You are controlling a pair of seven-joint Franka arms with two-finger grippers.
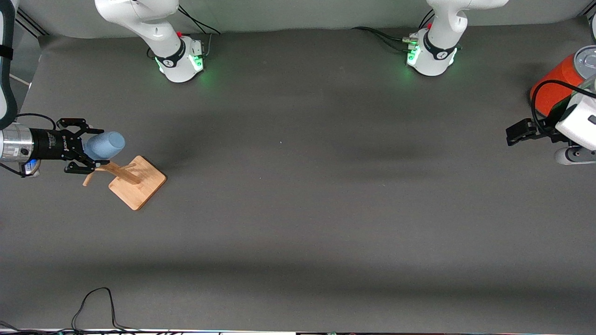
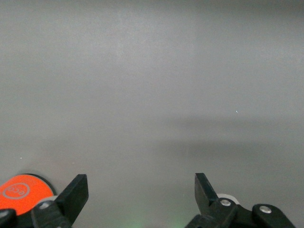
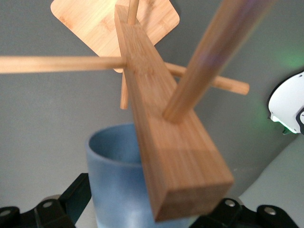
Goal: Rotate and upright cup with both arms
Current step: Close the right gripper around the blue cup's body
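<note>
Cup (image 1: 105, 144), probably light, stiff and smooth, is lying sideways in the right hand (image 1: 86, 147), which is open around it beside the peg rack (image 1: 132, 179), while the left hand (image 2: 141, 192) is waiting wide over the bare surface (image 1: 298, 209) near the orange can (image 1: 554, 83).

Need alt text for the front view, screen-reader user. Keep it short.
The right gripper is open around a light-blue cup turned sideways above a wooden peg rack at the right arm's end of a grey table. The left gripper waits open at the left arm's end, beside an orange can.

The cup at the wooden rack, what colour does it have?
Light blue, plain, no pattern. The cup shows best in the front view, between the right gripper's fingers.
</note>
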